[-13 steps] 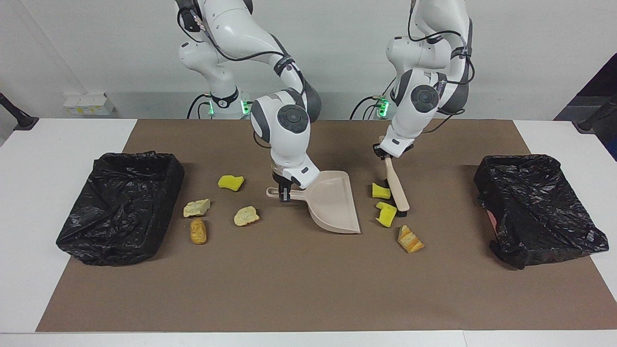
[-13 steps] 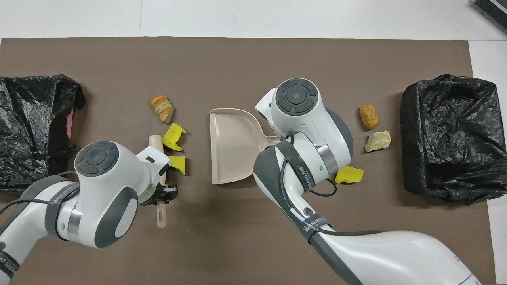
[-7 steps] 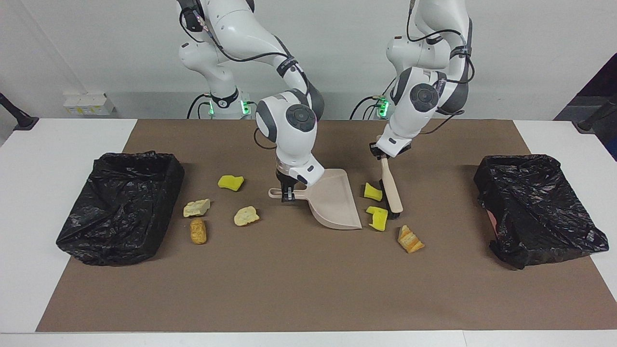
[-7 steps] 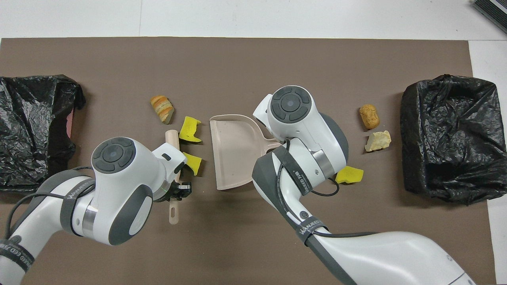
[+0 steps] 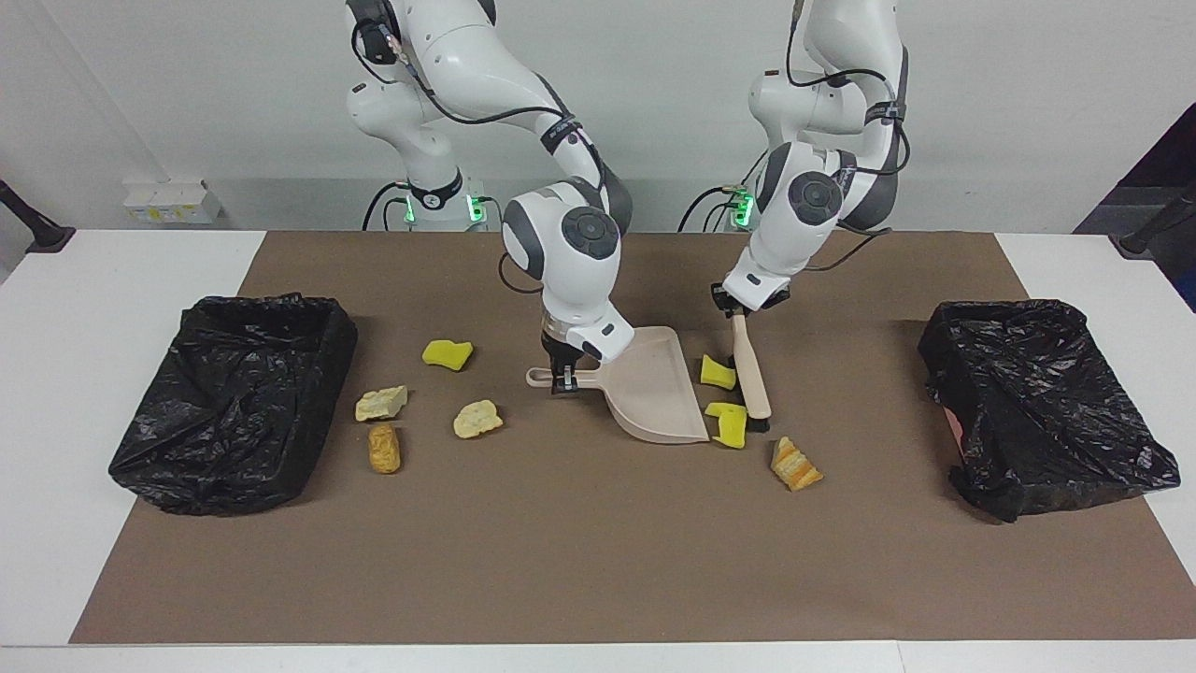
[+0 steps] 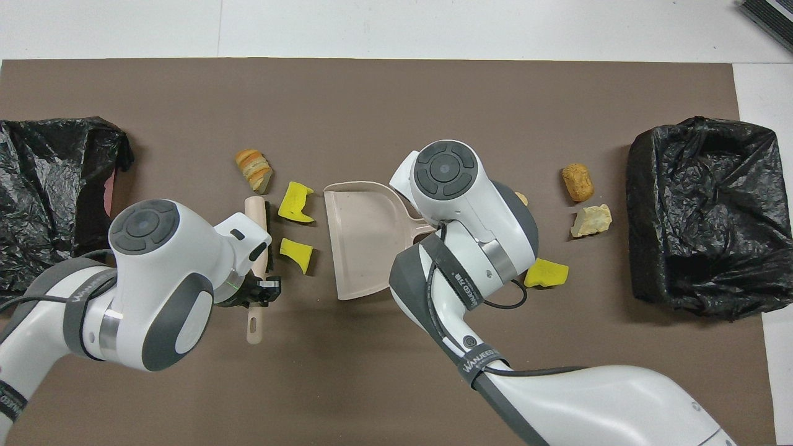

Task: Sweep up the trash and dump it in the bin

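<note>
At frame centre of the facing view, the right gripper [image 5: 564, 377] pinches the handle of the dustpan [image 5: 654, 393], whose open mouth faces two yellow scraps [image 5: 718, 372] [image 5: 730, 422] just beside it. To their right the left gripper [image 5: 740, 307] clamps the upper end of the brush [image 5: 751, 374], its head drawn back a little from the lower yellow scrap. A striped bread piece [image 5: 795, 465] lies lower right of the brush. Left of the dustpan lie four more scraps: yellow [image 5: 447, 353], two cream [image 5: 381, 403] [image 5: 477, 419], brown [image 5: 384, 448]. Black bins [image 5: 234, 397] [image 5: 1037, 402] sit at the mat's left and right edges.
</note>
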